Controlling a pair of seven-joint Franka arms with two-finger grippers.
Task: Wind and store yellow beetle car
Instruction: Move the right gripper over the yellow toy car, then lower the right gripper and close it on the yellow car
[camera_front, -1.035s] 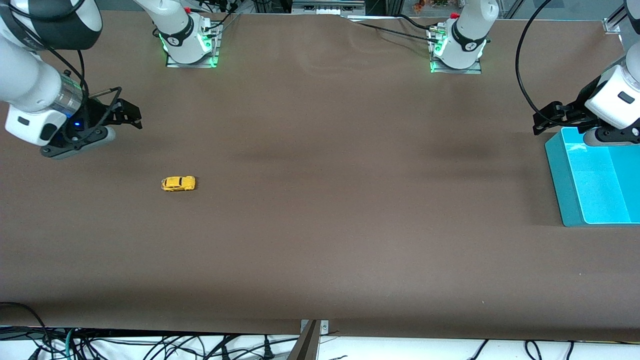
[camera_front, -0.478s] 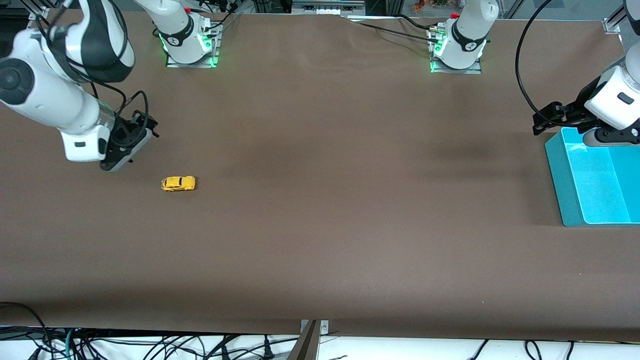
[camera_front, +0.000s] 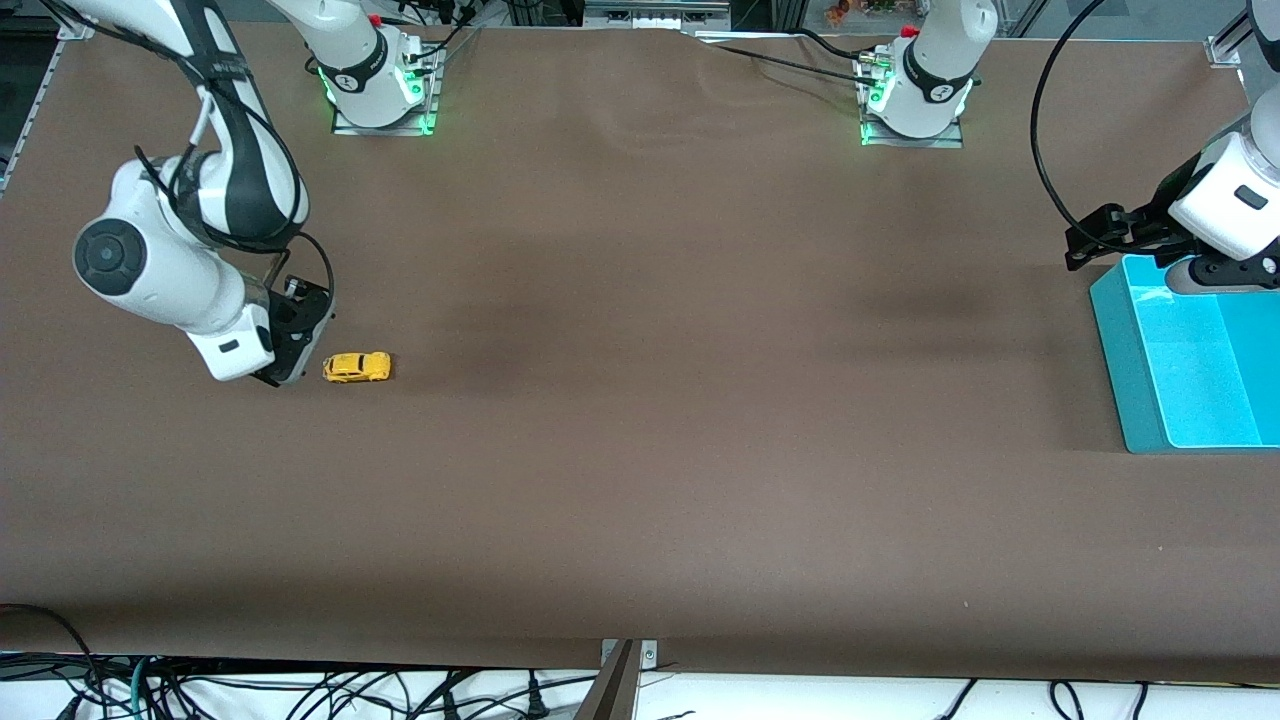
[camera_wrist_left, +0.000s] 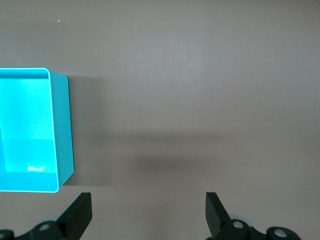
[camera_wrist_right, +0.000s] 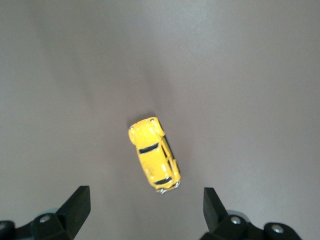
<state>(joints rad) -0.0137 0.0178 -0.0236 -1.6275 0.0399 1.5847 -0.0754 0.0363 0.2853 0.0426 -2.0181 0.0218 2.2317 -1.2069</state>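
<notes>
The table (camera_front: 640, 420) is covered in a brown sheet — matt, smooth, slightly rippled near the arms' bases. The yellow beetle car (camera_front: 356, 367) has a glossy painted body with dark shiny windows, clearest in the right wrist view (camera_wrist_right: 154, 159). The bin (camera_front: 1118, 360) looks like smooth turquoise plastic, faintly glossy inside. Both grippers — right gripper (camera_wrist_right: 145, 212) and left gripper (camera_wrist_left: 148, 217) — have matt black fingers; the arm shells are glossy white.

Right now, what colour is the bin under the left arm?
Turquoise, a brighter cyan inside. The bin shows best in the left wrist view.
</notes>
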